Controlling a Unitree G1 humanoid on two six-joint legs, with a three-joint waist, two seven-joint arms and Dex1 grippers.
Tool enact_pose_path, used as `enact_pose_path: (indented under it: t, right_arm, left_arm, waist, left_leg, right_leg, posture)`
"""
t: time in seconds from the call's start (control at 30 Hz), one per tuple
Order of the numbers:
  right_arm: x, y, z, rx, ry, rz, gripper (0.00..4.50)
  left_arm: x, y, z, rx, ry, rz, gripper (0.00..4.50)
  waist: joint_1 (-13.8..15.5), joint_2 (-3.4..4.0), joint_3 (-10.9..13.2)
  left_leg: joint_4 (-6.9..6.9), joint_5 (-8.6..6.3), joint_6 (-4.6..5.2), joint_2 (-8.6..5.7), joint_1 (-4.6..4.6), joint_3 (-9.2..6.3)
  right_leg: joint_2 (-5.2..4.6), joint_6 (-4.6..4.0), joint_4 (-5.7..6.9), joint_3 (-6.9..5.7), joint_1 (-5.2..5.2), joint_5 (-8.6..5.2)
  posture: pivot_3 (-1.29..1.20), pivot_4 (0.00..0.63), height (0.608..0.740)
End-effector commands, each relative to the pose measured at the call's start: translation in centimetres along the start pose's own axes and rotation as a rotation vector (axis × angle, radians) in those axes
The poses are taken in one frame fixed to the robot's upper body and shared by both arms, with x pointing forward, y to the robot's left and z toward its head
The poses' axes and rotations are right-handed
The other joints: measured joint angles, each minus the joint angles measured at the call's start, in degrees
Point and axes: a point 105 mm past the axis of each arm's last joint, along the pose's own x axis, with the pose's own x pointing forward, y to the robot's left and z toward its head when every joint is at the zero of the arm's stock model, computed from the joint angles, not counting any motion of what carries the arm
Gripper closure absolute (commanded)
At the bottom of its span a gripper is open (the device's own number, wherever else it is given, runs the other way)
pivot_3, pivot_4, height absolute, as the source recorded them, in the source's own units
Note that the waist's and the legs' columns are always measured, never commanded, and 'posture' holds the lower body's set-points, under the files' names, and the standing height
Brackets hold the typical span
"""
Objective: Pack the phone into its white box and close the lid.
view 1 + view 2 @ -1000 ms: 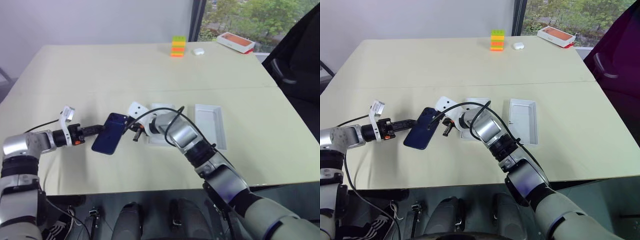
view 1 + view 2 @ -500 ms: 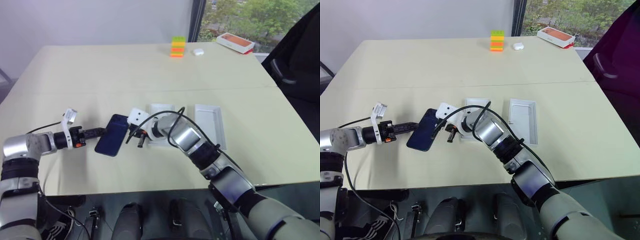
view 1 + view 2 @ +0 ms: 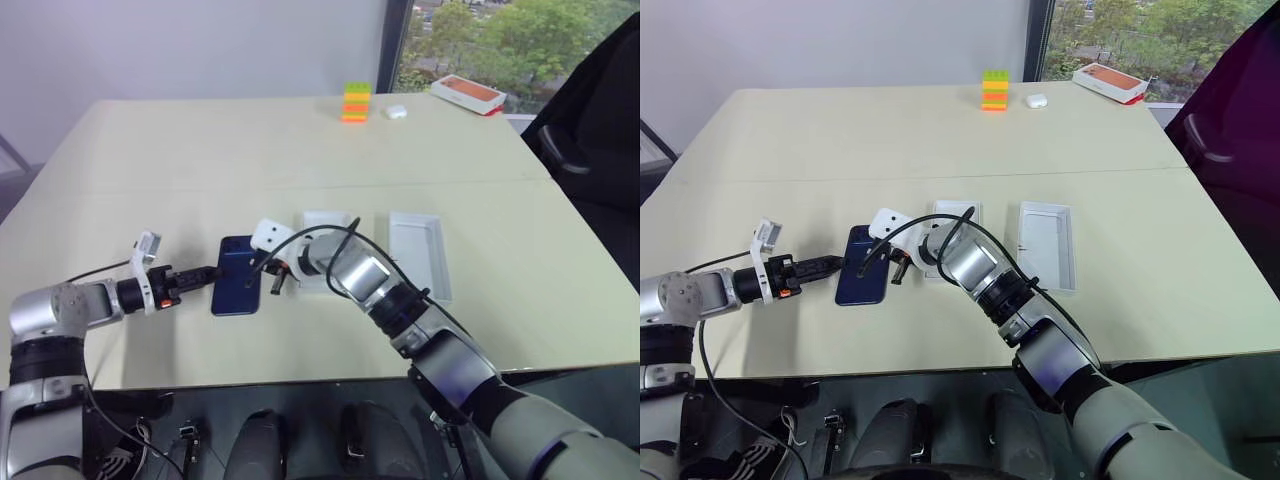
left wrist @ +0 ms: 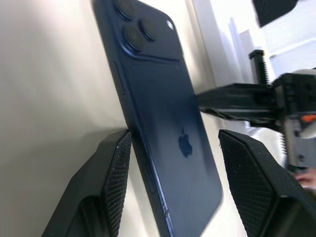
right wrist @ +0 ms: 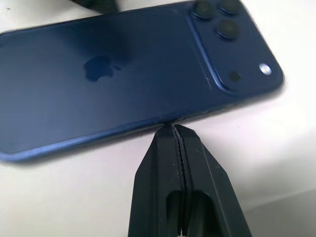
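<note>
The big pale desk [image 3: 150, 160] carries everything. The lid [image 3: 420, 250] lies open side up, to the right of the white box [image 3: 322, 222], and the two are a little apart. The right arm reaches across the front of the white box and hides part of it.

The phone [image 3: 237, 288] is just to the left of the white box. It lies back side up, flat or nearly flat on the desk, with its camera bumps at the far end.

The left tool [image 4: 170, 163] is partly open. Its two fingers sit at the phone's long left edge, about midway along, but I cannot tell if they squeeze it. The right tool [image 5: 174, 132] is pinched closed with nothing in it. Its tip touches the phone's long right edge.

I think the robot is at the step of getting a good hold on the phone. It is not in the box yet. Next, the left tool needs to grip it firmly, lift it, carry it right, and lay it flat in the white box. The lid goes on after that.
</note>
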Motion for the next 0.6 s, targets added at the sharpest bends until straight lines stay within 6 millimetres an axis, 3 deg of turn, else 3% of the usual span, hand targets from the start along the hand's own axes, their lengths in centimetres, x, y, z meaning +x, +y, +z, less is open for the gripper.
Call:
enact_pose_path:
  t: [0.03, 0.47, 0.53, 0.6]
  right_arm:
    - [0.4, 0.8, 0.0, -0.017, 0.003, 0.017, 4.48]
    - [0.1, 0.5, 0.2, -0.033, -0.001, 0.005, 4.48]
    - [0.1, 0.6, -0.1, -0.037, 0.005, 0.006, 4.48]
    - [0.1, 0.6, -0.2, -0.033, 0.005, 0.006, 4.48]
  left_arm:
    - [1.4, -1.8, -0.3, -0.101, -0.013, -0.132, 1.54]
    - [0.8, -1.3, 0.6, -0.087, -0.069, -0.081, 1.54]
    - [0.6, -1.4, 1.0, -0.077, -0.085, -0.075, 1.54]
    - [0.5, -3.0, 1.9, -0.107, -0.113, -0.145, 1.54]
  waist:
    - [0.0, -0.03, 0.0]
    - [-0.1, -0.05, 0.0]
    - [-0.1, -0.05, 0.0]
    - [-0.1, -0.07, 0.0]
  left_leg:
    - [0.0, 0.0, 0.0, -0.03, -0.01, -0.01]
    - [-0.15, 0.0, 0.0, -0.07, -0.02, -0.04]
    - [-0.26, 0.01, -0.01, -0.07, 0.01, -0.03]
    - [-0.33, 0.02, -0.02, -0.07, 0.03, -0.03]
  right_leg:
    - [-0.04, -0.02, 0.0, -0.01, 0.01, 0.01]
    - [-0.11, 0.0, -0.06, -0.01, -0.03, 0.01]
    - [-0.11, 0.0, -0.11, -0.01, -0.03, 0.01]
    - [-0.12, 0.0, -0.13, 0.0, -0.03, 0.01]
  posture:
    - [0.0, 0.15, 0.74]
    - [0.0, 0.15, 0.74]
    - [0.0, 0.15, 0.74]
    - [0.0, 0.15, 0.74]
